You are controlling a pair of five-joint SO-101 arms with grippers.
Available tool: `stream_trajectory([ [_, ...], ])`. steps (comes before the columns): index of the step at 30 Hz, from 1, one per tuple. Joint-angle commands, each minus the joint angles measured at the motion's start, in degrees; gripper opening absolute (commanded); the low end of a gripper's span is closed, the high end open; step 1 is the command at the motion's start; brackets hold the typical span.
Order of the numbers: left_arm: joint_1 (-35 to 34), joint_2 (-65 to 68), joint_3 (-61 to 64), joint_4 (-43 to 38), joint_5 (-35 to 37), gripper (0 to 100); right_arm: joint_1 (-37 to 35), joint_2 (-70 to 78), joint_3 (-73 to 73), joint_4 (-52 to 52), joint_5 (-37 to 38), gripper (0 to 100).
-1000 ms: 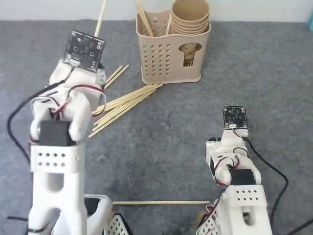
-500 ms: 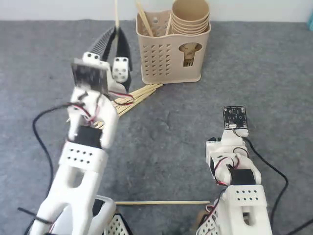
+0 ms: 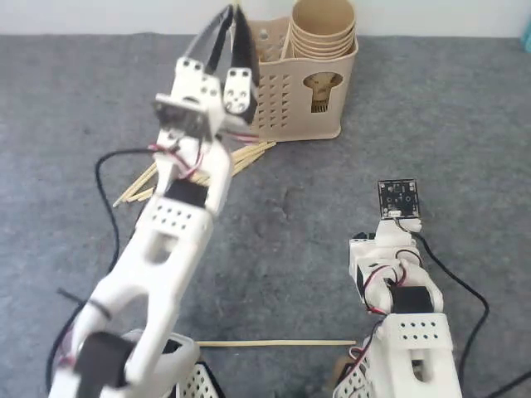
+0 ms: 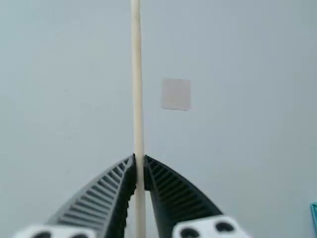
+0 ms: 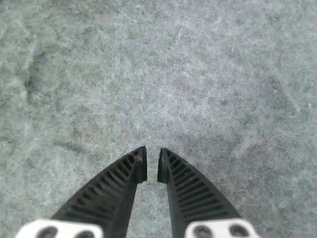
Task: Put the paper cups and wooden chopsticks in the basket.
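- Held chopstick (image 4: 137, 99): both ends run past the left wrist view's edges.
- Left gripper (image 3: 234, 10): fingertips cropped by the high view's top edge; fingers cover part of the basket (image 3: 315, 99) wall.
- Paper cups (image 3: 323, 29): stack's top cropped.
- Loose chopsticks (image 3: 257, 150): partly under the left arm; count not determinable.

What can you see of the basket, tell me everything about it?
The basket is beige, plastic-looking, its walls pierced by small holes with one larger cutout in front. It stands upright on the grey mat. Stacked paper cups fill its right compartment. The left gripper, shut on a chopstick, hangs by its left side.
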Motion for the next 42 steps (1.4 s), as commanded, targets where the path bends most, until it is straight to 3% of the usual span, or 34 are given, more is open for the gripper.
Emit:
stream_trajectory([
  [1,1.23,8.00,-11.74,-1.58,0.62,1,0.66,-1.10,0.26,-0.84,1.76,5.0],
  [18,2.29,36.57,-35.03,-1.85,0.09,1,0.66,-1.10,0.18,-1.19,2.29,5.0],
  [25,2.29,37.98,-36.00,-1.58,0.53,14,0.66,-1.10,0.26,-1.19,4.57,5.0],
  [28,1.67,37.89,-35.65,-1.49,0.53,14,0.66,-1.10,0.26,-1.19,4.57,5.0],
  [34,0.79,30.15,-27.03,-1.49,0.18,14,0.66,-1.10,0.35,-1.19,4.57,5.0],
  [39,-0.62,15.21,-13.05,-0.97,0.09,14,0.66,-1.10,0.35,-1.19,4.57,5.0],
  [42,-2.02,3.34,-4.44,6.59,0.09,14,0.48,-1.10,0.35,-1.01,4.66,5.0],
])
